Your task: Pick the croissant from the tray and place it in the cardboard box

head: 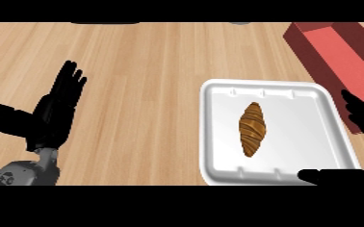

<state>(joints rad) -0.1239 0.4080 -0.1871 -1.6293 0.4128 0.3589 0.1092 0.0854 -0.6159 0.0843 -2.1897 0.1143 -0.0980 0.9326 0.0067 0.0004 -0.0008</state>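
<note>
Croissant (252, 128) mid-tray (220, 139), box (328, 53) beside

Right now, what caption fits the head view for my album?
Croissant lies on the white tray beside the red box, hands apart.

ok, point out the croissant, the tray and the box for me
croissant (252, 129), head view, middle of the pastry
tray (222, 125), head view, bare floor left of the croissant
box (334, 53), head view, red inner floor

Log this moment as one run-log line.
croissant: on white tray, untouched | red box: right of tray | left hand: open, resting | right hand: at tray's right edge
</note>
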